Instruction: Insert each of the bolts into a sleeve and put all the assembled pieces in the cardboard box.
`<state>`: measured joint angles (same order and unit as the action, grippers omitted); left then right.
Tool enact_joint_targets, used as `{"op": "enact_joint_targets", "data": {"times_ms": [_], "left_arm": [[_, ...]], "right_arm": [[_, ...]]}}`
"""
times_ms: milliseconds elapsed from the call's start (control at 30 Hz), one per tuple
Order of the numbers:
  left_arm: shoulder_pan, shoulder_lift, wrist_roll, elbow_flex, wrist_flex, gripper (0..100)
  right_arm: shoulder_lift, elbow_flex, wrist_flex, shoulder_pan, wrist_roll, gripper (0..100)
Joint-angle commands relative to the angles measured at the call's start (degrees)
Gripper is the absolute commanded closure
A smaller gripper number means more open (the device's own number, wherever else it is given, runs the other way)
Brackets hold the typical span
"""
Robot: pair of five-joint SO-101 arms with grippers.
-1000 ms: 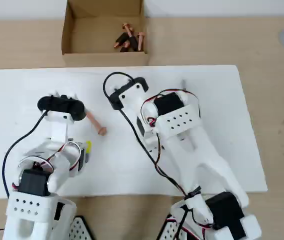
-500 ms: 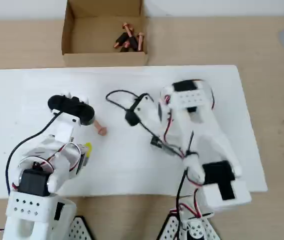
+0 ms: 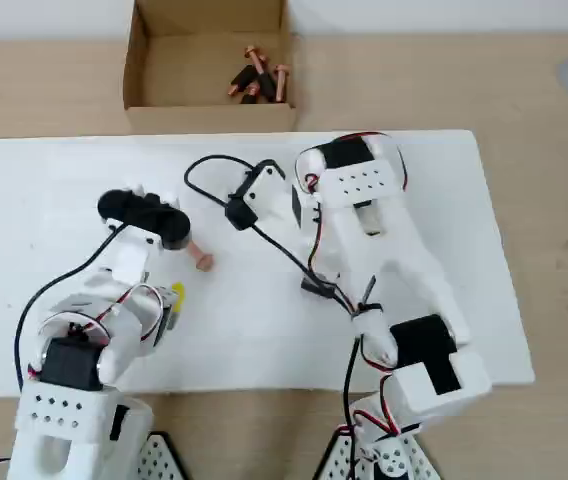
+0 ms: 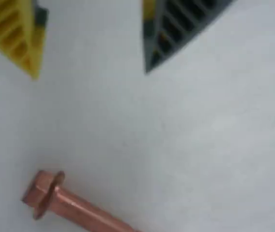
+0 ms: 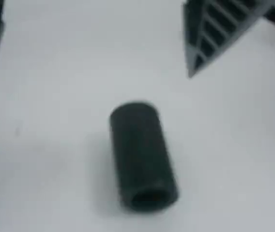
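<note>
Tabletop (image 3: 524,90): cardboard box (image 3: 136,70) holds assembled pieces (image 3: 257,78); left tool (image 4: 90,67) and right tool (image 5: 86,72) spread wide.

No words, numbers, labels or signs could be read, neither on the cardboard box (image 3: 136,70) nor on the white sheet (image 3: 44,190)

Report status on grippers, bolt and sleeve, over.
Left gripper open, bolt loose on the mat beside it. Right gripper open, sleeve lying on its side close by. Nothing blocking either pick.
</note>
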<state>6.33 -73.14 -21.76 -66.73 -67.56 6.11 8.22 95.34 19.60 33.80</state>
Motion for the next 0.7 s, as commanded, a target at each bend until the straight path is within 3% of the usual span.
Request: {"op": "enact_joint_targets", "data": {"times_ms": [0, 667], "left_arm": [[-0.79, -0.57, -0.35, -0.44, 1.05, 84], [-0.88, -0.66, -1.14, 0.00, 1.05, 84]], "right_arm": [[0.92, 1.27, -2.73, 0.75, -0.53, 70.2], [18.95, 4.79, -12.40, 0.75, 1.93, 70.3]]}}
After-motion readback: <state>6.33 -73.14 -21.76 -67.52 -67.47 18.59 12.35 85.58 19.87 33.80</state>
